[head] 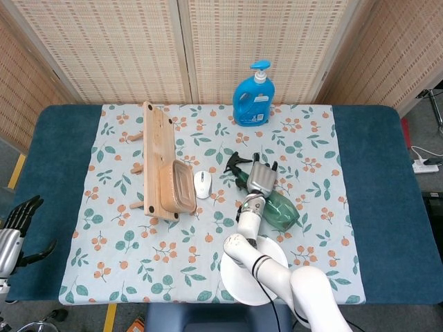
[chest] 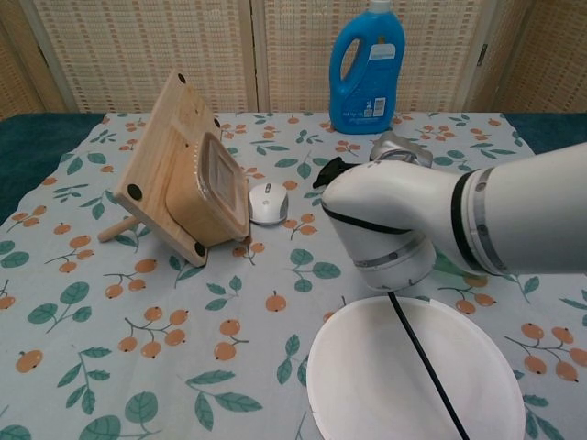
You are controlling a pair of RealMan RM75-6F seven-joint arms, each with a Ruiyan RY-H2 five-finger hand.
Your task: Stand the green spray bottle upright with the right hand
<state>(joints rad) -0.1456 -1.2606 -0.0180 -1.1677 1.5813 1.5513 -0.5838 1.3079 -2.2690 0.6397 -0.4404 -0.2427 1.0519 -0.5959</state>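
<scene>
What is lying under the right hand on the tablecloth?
Under the right hand lies the green spray bottle on its side, black nozzle toward the white mouse. Its neck is covered by the hand, so the grip cannot be judged.

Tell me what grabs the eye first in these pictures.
The blue detergent bottle stands tall at the far edge of the fruit-printed tablecloth. Near the middle, the right hand lies on the green spray bottle, which is on its side. To the left, a wooden rack lies tipped over beside a white mouse, and a white plate sits at the near edge.
</scene>
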